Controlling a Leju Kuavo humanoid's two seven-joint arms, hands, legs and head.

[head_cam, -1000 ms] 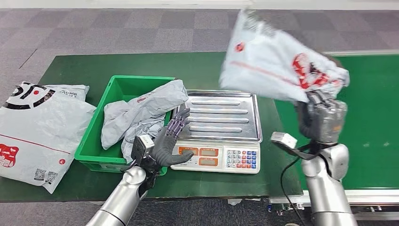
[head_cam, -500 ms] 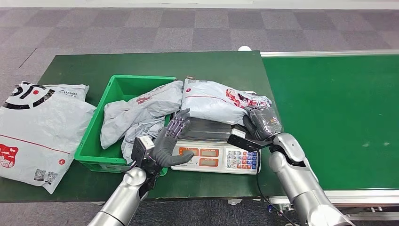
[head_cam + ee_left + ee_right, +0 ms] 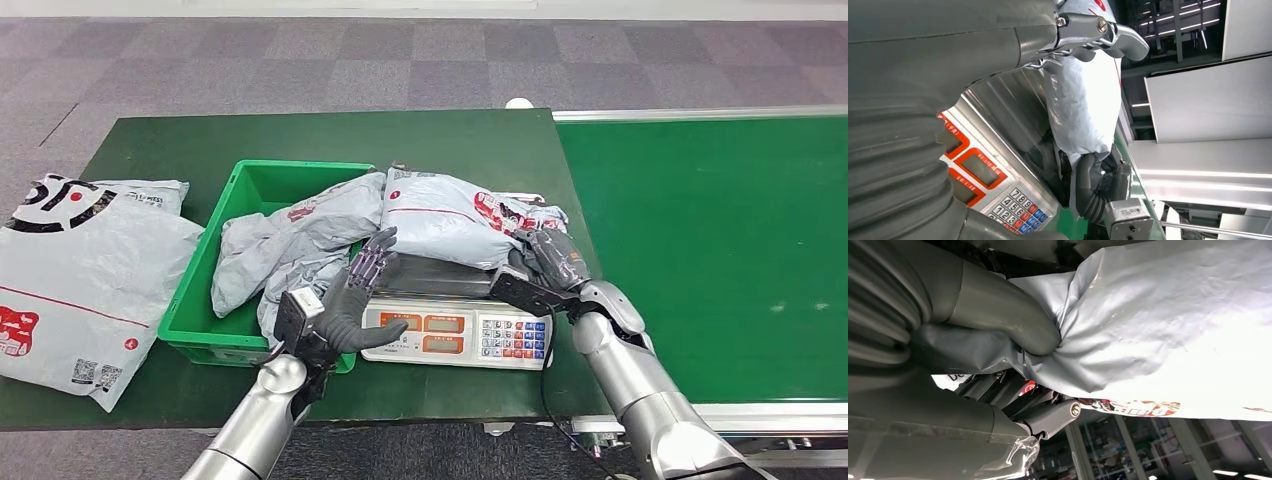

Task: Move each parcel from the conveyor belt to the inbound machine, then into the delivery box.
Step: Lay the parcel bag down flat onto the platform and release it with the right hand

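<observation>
Now parcel (image 3: 450, 215) on scale (image 3: 470, 325), right hand (image 3: 548, 262) gripping

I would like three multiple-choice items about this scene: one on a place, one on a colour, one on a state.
1. Where does the white parcel lie?
A. on the scale
B. on the belt
C. on the floor

2. What colour is the bin?
A. blue
B. green
C. red

3. What is the right hand doing?
A. hanging free
B. pressing the keys
C. gripping the parcel

Answers:
1 A, it rests over the scale tray.
2 B, its walls are bright green.
3 C, the right wrist view shows plastic bunched in the fingers.
</observation>
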